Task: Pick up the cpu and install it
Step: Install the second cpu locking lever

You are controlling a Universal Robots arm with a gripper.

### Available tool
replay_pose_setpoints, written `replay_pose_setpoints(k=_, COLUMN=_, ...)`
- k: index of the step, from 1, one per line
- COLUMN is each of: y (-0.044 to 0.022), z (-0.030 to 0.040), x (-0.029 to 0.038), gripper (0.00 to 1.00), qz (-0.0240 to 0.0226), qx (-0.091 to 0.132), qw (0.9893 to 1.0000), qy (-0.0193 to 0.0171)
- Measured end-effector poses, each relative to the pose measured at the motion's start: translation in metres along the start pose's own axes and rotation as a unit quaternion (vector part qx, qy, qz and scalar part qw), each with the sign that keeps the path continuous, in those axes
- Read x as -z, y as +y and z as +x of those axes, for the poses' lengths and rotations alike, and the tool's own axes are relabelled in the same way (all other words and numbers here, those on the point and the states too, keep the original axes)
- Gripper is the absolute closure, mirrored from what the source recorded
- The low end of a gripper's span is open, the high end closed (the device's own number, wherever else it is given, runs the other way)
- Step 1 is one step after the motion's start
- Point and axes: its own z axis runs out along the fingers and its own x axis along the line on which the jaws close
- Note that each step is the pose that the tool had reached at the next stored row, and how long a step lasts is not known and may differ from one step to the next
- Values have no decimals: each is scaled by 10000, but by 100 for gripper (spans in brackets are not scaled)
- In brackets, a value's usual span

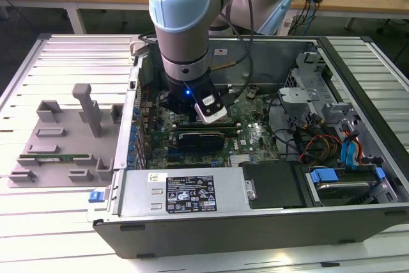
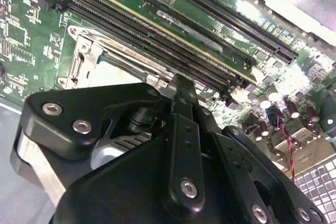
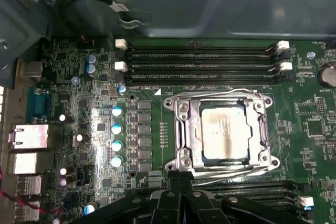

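The cpu point(image 3: 224, 132), a silvery square with smudged marks on its top, lies in the metal-framed socket point(image 3: 181, 129) on the green motherboard point(image 3: 73, 108). In the second wrist view the cpu's pale top point(image 2: 118, 69) shows inside the socket frame point(image 2: 79, 51). My gripper point(image 3: 181, 178) stands just off the socket's edge, beside the memory slots, fingers together with nothing between them. The second wrist view has the gripper point(image 2: 181, 85) tip close above the board next to the socket. In the exterior view the arm's wrist point(image 1: 185, 62) reaches down into the open computer case point(image 1: 358, 68).
Black memory slots point(image 3: 205, 59) run along the socket on both sides. A grey tray point(image 1: 45, 133) holding a green memory stick point(image 1: 54, 156) lies at the exterior view's left. Power supply point(image 1: 185, 191), cables and drive bays point(image 1: 345, 158) crowd the case's near and right parts.
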Motion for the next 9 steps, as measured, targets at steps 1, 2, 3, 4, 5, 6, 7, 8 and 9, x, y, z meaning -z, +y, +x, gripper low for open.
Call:
replay_pose_setpoints(k=1, y=-24, z=-10, x=2, gripper=89, qz=-5, qx=-1, qw=10000, qy=5)
replay_pose_setpoints(k=2, y=-41, z=-26, x=2, gripper=89, qz=-9, qx=-2, qw=10000, qy=10)
replay_pose_setpoints(k=3, y=-44, z=-46, x=0, gripper=89, qz=-19, qx=-3, qw=10000, qy=10)
replay_pose_setpoints(k=4, y=-45, z=-69, x=-3, gripper=89, qz=-34, qx=-4, qw=10000, qy=11)
replay_pose_setpoints(k=5, y=-46, z=-79, x=-11, gripper=89, qz=-61, qx=-7, qw=10000, qy=11)
replay_pose_setpoints(k=6, y=-50, z=-76, x=-28, gripper=89, qz=-78, qx=-9, qw=10000, qy=11)
replay_pose_setpoints(k=7, y=-55, z=-74, x=-56, gripper=89, qz=-93, qx=-10, qw=10000, qy=12)
replay_pose_setpoints(k=8, y=-60, z=-72, x=-81, gripper=89, qz=-116, qx=-12, qw=9999, qy=13)
replay_pose_setpoints(k=9, y=-63, z=-71, x=-97, gripper=89, qz=-145, qx=-14, qw=9999, qy=13)
